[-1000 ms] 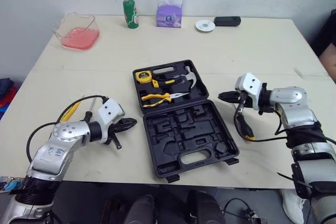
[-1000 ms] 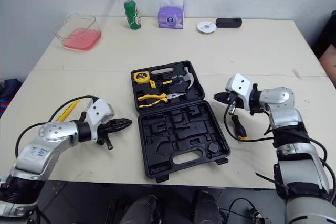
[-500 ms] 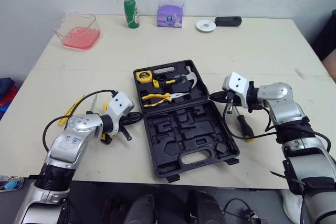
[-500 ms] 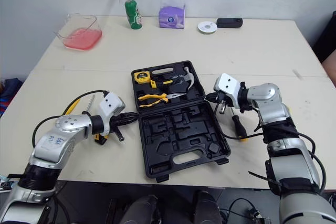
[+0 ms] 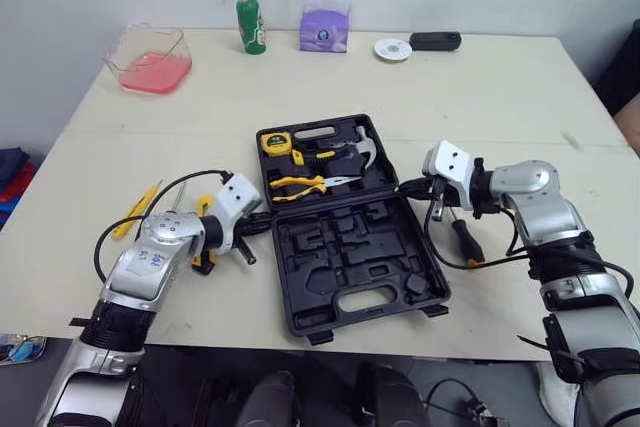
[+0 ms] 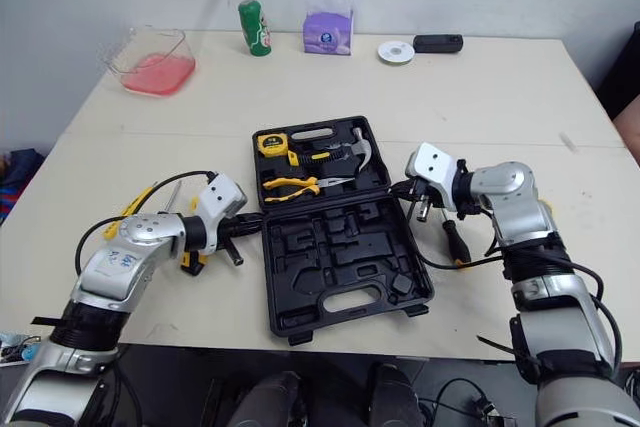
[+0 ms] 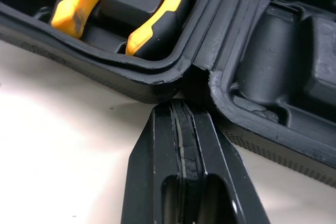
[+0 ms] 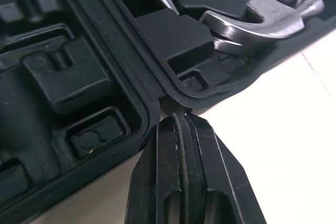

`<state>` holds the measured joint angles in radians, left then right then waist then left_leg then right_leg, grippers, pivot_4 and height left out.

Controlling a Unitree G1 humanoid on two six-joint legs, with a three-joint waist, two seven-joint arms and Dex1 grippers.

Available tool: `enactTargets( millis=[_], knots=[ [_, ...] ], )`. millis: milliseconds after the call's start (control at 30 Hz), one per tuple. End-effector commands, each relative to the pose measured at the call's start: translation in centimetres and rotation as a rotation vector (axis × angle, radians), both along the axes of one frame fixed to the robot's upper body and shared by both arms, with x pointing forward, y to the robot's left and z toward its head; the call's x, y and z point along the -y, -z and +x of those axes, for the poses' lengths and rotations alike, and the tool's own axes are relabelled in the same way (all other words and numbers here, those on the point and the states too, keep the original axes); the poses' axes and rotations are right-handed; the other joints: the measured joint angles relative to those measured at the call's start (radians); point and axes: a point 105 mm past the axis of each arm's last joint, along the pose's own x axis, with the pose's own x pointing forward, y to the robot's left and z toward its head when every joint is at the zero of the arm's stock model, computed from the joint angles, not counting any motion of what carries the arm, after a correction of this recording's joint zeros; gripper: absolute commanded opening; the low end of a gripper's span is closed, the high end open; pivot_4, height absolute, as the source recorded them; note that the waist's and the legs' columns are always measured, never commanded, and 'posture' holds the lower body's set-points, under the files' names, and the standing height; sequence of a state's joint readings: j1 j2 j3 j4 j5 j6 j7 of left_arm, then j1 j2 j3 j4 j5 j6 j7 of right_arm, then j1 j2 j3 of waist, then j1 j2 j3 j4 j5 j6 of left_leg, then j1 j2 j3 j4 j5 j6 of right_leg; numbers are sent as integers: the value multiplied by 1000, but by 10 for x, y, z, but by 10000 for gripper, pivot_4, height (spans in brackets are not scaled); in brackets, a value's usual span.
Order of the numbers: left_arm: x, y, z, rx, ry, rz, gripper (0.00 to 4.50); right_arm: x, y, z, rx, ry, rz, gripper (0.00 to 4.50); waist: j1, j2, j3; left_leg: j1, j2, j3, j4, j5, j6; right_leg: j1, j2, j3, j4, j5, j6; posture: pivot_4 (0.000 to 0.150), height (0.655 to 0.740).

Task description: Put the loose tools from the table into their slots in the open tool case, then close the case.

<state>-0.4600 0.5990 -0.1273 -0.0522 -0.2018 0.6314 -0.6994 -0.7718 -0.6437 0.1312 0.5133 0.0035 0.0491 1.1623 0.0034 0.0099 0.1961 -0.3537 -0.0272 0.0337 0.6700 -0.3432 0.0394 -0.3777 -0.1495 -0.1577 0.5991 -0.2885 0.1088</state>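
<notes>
We judge the tool case (image 5: 350, 259) to be stiff moulded plastic that will slide on the table (image 5: 480, 97) if pushed from one side only. Its far half is the heavier one, loaded with the hammer (image 5: 362, 145), the tape measure (image 5: 274, 142) and the pliers (image 5: 300, 185). The near half holds only empty slots, so it should swing lightly. We would take hold of it at its front rim beside the carry handle, not at the hinge. The case is black and lies opened flat at the middle of the table, nearer the front edge. The left gripper (image 5: 258, 223) is clenched on nothing, its tip at the notch on the left end of the hinge. The right gripper (image 5: 410, 188) is likewise clenched and empty, its tip at the right hinge notch. A black-and-yellow screwdriver (image 5: 466, 245) lies just right of the case. It is rigid and likely to roll, so it is best gripped across its thick handle. More yellow-handled tools (image 5: 137, 215) lie towards the left edge.
</notes>
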Motion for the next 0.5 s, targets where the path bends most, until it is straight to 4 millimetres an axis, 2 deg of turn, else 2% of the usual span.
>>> enactTargets(
  millis=[33,267,500],
  knots=[
    [16,-12,2,57,74,-10,0,-11,-3,-17,-25,-84,9,392,5,0,0,0,0,0,0,0,0,0,0,0,0,0,0,1500,7400],
    [24,-13,1,79,164,15,0,-6,2,-50,-105,-109,7,392,22,0,0,0,0,0,0,0,0,0,0,0,-1,0,0,1500,7400],
    [29,-14,8,101,192,22,0,-3,5,-57,-108,-67,23,392,25,-1,0,0,0,0,1,0,0,0,0,0,0,0,0,1500,7400]
  ],
)
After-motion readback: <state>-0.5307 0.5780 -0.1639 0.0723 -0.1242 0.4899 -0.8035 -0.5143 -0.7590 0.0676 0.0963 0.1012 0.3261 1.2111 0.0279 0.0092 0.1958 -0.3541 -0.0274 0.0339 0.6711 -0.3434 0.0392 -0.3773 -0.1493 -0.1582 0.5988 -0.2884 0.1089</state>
